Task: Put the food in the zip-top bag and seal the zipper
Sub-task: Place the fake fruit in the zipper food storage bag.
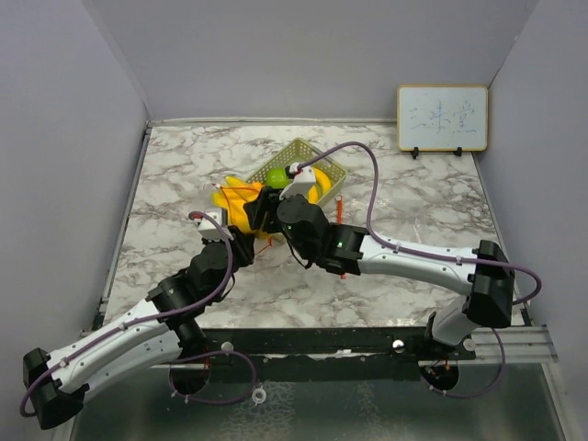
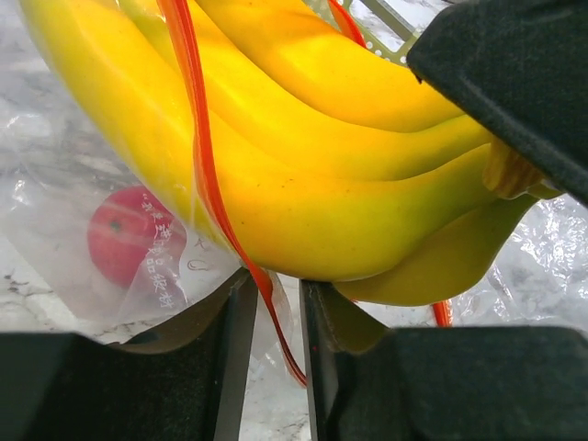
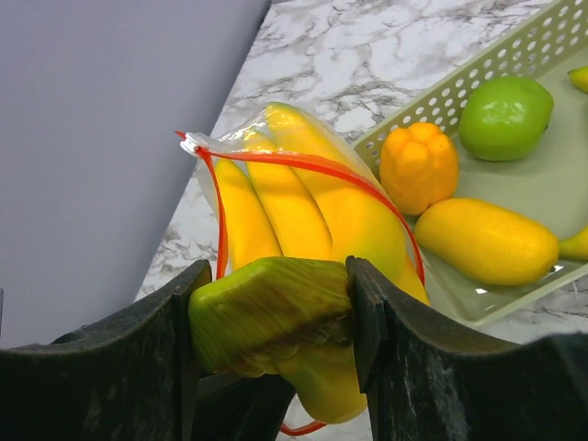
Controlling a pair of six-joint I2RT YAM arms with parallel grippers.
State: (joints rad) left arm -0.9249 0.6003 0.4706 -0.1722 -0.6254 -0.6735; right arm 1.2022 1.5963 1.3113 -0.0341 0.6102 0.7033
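**Bunch half-bagged; mouth unsealed**

Left tool (image 2: 277, 287): jaws stand narrowly apart, with the orange zipper (image 2: 197, 138) running through the gap. I judge it loose, not pinched.

Bag (image 2: 55, 175): thin clear film held up off the desk (image 3: 367, 55), mouth open. It looks limp, crinkly and slippery. The stiffer zipper rim is the only sound place to take hold, since the film alone would likely slide or bunch up. Contents: one red apple (image 2: 129, 237) low inside, and the bunch (image 2: 303, 156) part-way through the mouth.

Bunch: smooth, glossy and rigid, probably light. It should slide easily on the film, but it is wide for the opening. The stem crown is the natural handle.

Right tool (image 3: 273, 296): clamped on that crown, both fingers bearing flat against it.

Basket (image 3: 432, 110): just beside the bag on the right. It holds a lime (image 3: 505, 115), an orange fruit (image 3: 418, 167), a yellow fruit (image 3: 485, 241) and further yellow pieces at the edges, none yet bagged.
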